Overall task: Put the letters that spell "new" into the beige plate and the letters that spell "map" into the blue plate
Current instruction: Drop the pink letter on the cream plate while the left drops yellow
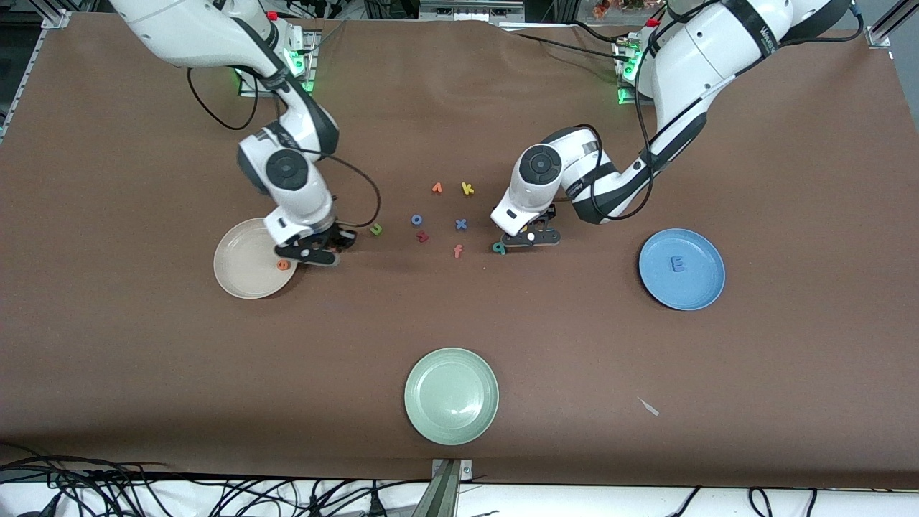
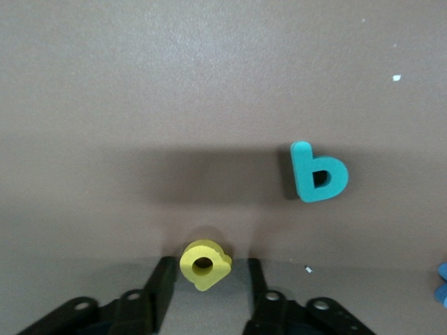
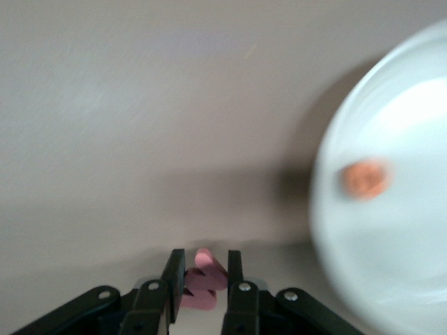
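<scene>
My right gripper (image 1: 316, 250) is shut on the salmon-red w (image 3: 206, 276), right at the rim of the beige plate (image 1: 240, 276). An orange e (image 1: 284, 265) lies in that plate. The green n (image 1: 375, 229) lies on the table beside the plate, toward the left arm's end. My left gripper (image 1: 528, 237) is down at the table with the yellow a (image 2: 204, 264) between its open jaws, a gap on each side. The teal p (image 1: 498, 248) lies just beside it. A blue m (image 1: 676, 265) rests in the blue plate (image 1: 700, 287).
Between the grippers lie an orange v (image 1: 436, 188), a yellow k (image 1: 467, 189), a blue o (image 1: 416, 220), a dark red letter (image 1: 422, 235), a blue x (image 1: 461, 224) and an orange f (image 1: 457, 250). A pale green plate (image 1: 451, 424) sits nearest the front camera.
</scene>
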`<state>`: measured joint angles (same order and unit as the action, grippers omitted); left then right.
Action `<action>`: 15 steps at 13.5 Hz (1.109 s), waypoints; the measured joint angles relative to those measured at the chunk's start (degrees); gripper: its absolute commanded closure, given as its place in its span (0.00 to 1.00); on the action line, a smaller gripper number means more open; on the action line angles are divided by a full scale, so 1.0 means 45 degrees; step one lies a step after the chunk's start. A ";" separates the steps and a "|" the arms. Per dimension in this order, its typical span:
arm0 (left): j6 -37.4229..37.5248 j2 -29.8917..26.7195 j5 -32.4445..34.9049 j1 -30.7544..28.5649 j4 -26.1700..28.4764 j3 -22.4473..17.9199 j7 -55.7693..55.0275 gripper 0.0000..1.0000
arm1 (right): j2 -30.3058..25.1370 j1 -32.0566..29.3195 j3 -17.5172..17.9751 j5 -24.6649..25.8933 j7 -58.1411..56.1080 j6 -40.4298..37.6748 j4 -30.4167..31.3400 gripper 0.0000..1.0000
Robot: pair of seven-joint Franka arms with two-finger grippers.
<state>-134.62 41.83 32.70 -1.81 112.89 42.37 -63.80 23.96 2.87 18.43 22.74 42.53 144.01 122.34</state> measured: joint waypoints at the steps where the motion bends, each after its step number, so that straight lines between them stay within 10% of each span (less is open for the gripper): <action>1: 0.0002 0.0001 0.0000 0.0001 0.0000 -0.0002 0.0000 0.66 | -0.0289 -0.0348 -0.0022 0.0000 -0.0904 -0.0224 -0.0008 0.90; 6: 0.0145 -0.0012 0.0001 0.0118 -0.0094 -0.0015 0.0001 0.80 | -0.1157 -0.0992 -0.0684 -0.0003 -0.3771 -0.0916 0.0371 0.79; 9: 0.0522 -0.0018 0.0001 0.0126 -0.0201 -0.0023 0.0032 0.86 | -0.1263 -0.1020 -0.1115 -0.0002 -0.3886 0.1063 0.2002 0.40; 15: 0.3703 -0.0255 -0.0099 -0.1285 -0.1784 -0.0099 0.2856 0.87 | -0.1902 -0.1004 -0.0240 -0.0023 -0.3068 0.0552 0.1825 0.36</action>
<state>-117.96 40.68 32.26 -7.60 104.86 41.93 -50.95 15.40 -1.64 17.35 22.64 28.72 146.49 130.55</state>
